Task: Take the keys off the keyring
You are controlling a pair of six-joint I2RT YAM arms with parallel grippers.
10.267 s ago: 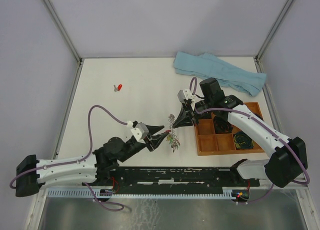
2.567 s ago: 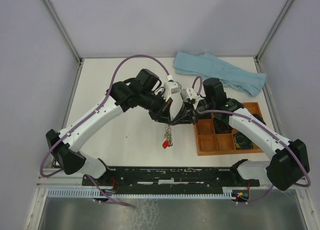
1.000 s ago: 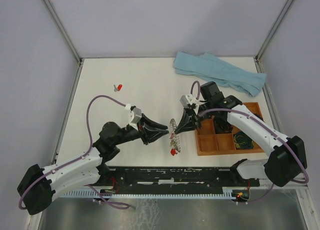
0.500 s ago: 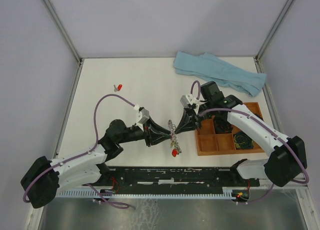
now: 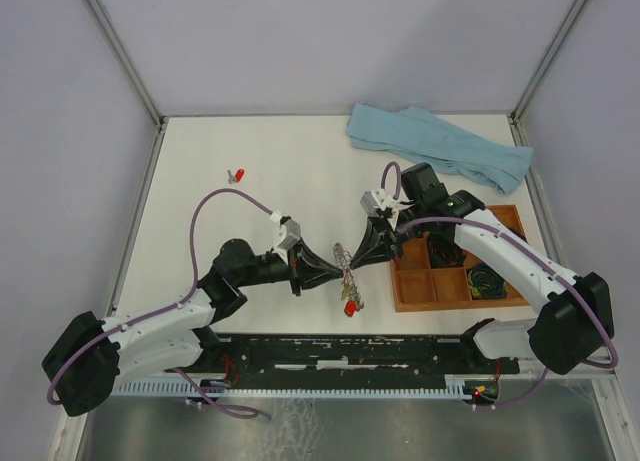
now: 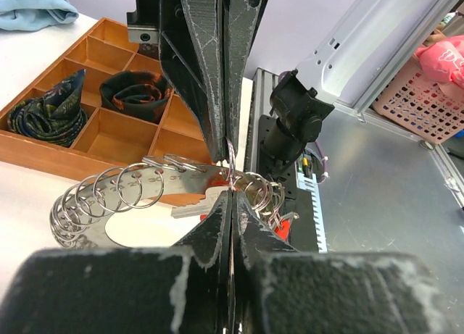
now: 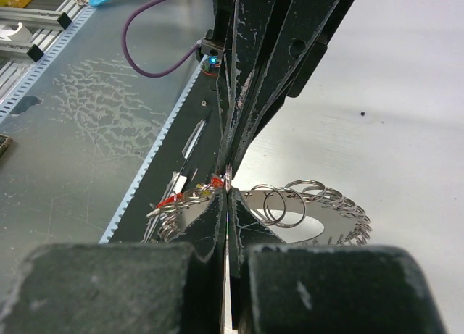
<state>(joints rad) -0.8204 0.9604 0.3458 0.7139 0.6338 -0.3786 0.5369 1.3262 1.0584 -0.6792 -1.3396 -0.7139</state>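
Note:
The silvery keyring (image 5: 344, 254), fringed with small loops, hangs above the table between both grippers. My right gripper (image 5: 360, 261) is shut on its edge from the right. My left gripper (image 5: 334, 272) is shut on a small loop at the ring's near edge from the left. In the left wrist view the ring (image 6: 138, 203) lies left of my shut gripper (image 6: 230, 188), with a red key (image 6: 287, 225) behind. In the right wrist view the ring (image 7: 319, 218) spreads right of my shut gripper (image 7: 227, 191), with red keys (image 7: 172, 201) to the left. A red key (image 5: 348, 307) dangles below the ring.
One loose red key (image 5: 237, 175) lies on the table at the far left. A wooden compartment tray (image 5: 415, 281) with dark coiled bundles sits right of the ring, also in the left wrist view (image 6: 109, 131). A light blue cloth (image 5: 440, 146) lies at the back right.
A second ago my left gripper was open and left of the ring. It has moved right and shut on a loop. The right gripper has kept holding the ring.

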